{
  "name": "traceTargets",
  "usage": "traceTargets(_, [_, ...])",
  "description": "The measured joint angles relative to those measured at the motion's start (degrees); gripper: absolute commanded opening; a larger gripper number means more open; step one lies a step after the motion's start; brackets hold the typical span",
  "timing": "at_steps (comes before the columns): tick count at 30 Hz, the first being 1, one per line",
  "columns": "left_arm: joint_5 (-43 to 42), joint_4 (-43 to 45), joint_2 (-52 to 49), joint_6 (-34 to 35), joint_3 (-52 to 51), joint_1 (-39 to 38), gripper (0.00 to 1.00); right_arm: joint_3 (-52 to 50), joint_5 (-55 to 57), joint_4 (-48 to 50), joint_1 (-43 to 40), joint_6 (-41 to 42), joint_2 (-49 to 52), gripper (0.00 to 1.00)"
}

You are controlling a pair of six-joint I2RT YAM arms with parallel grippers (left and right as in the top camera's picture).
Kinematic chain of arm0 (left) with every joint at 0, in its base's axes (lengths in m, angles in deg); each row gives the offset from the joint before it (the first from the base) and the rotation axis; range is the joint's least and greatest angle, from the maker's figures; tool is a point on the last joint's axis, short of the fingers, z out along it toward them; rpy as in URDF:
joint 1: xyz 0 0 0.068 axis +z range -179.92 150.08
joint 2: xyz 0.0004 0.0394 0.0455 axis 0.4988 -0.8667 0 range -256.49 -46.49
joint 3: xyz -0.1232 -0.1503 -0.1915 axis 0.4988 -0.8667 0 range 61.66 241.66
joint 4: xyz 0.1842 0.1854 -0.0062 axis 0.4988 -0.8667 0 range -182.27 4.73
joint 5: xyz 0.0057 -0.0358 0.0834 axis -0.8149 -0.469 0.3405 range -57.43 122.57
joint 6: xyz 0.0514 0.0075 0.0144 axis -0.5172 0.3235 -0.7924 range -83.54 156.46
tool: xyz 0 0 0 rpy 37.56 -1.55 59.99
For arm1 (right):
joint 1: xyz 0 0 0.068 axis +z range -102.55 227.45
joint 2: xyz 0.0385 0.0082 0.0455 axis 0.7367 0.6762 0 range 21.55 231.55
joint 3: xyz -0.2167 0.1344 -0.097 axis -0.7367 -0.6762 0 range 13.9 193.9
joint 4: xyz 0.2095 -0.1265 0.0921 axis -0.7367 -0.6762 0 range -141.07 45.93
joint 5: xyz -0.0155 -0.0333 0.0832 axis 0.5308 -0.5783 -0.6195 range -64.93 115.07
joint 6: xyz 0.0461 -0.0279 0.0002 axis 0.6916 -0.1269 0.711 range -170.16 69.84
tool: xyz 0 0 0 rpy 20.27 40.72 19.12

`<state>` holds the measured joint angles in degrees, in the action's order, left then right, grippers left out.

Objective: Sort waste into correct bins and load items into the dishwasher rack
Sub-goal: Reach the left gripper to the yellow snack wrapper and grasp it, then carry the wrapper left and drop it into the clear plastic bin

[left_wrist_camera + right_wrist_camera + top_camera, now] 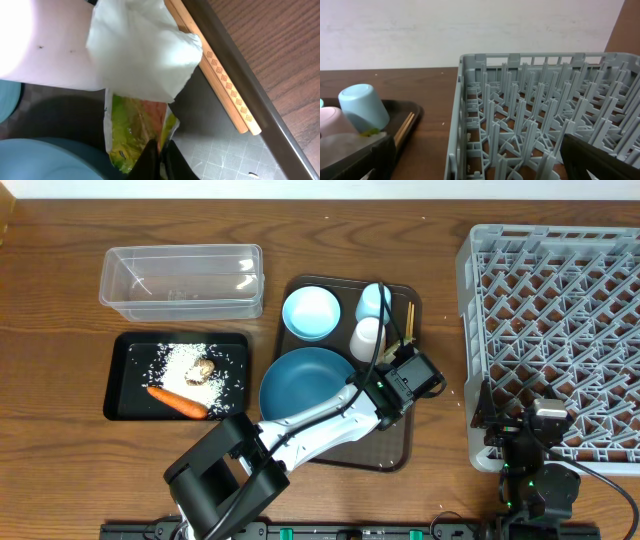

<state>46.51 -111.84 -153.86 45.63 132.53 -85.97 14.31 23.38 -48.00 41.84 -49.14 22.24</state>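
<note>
The left hand [160, 159] sits lowest in its wrist view. Its dark fingers [150, 161] are nearly closed and pinch the lower edge of the wrapper [132, 125], which lies on the brown tray [215, 145] between the plate [40, 160] and the chopsticks [220, 75]. The tissue [142, 47] rests over the wrapper's upper end and against the pink cup [45, 50]. The chopsticks lie side by side along the tray's right rim, next to the bare desk [280, 45]. From overhead, the bowl [311, 312] and the blue cup [374, 300] stand at the tray's far end, the blue cup just behind the pink one. Left of this tray, the black tray [125, 395] holds the carrot [178, 401], the lump [202, 369] and scattered rice [185, 358], and the tub [180, 280] stands just behind it. The rack [560, 300] fills the desk's right side. The right hand [475, 150] hovers at the rack's near left corner, spread wide and holding nothing.
</note>
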Motion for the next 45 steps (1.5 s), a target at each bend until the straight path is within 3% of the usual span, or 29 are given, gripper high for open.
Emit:
traceTargets(6, [0.0,-0.02,1.18,0.04,0.0,-0.76,0.06,0.0,0.0,0.0,0.0,0.0,0.0,0.99])
traceTargets(24, [0.13,-3.17,18.62,2.8,0.0,-3.41,0.06,0.0,0.0,0.0,0.0,0.0,0.0,0.99])
traceTargets(28, [4.46,-3.32,20.57,2.89,0.0,-3.41,0.06,0.0,0.0,0.0,0.0,0.0,0.0,0.99])
traceTargets(34, [18.43,-3.48,24.35,2.95,0.0,-1.84,0.06,0.0,0.0,0.0,0.0,-0.02,0.0,0.99])
traceTargets(40, [24.26,-2.95,28.5,3.1,0.0,9.77,0.06,0.0,-0.02,0.0,0.0,0.0,0.0,0.99])
traceTargets(45, [18.18,0.28,28.7,3.48,0.0,24.63,0.06,0.0,0.0,-0.02,0.0,0.0,0.0,0.99])
